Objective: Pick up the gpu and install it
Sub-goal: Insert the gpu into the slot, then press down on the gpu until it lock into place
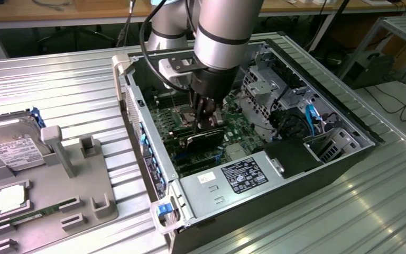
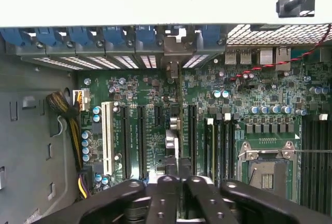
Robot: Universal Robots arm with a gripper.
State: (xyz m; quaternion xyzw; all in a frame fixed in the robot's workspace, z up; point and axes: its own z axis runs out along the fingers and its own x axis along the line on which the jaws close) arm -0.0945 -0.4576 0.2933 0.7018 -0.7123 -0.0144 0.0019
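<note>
The gpu (image 1: 204, 139) is a thin black card standing on edge over the green motherboard (image 1: 242, 129) inside the open PC case (image 1: 330, 106). My gripper (image 1: 207, 117) reaches down into the case and is closing on the card's upper edge. In the wrist view the gpu (image 2: 174, 141) shows edge-on, running from between my black fingers (image 2: 162, 195) to its silver bracket (image 2: 174, 60) at the rear slot openings. It lies in line with a black expansion slot, between the other long slots (image 2: 140, 141). Whether it is fully seated I cannot tell.
A grey fixture (image 1: 76, 203) on the exterior view's left holds a silver hard drive (image 1: 9, 148) and a green RAM stick (image 1: 30, 216). Inside the case are the power supply (image 1: 242, 177), a drive cage (image 1: 274, 84), the CPU socket (image 2: 267, 169) and blue slot clips (image 2: 78, 36).
</note>
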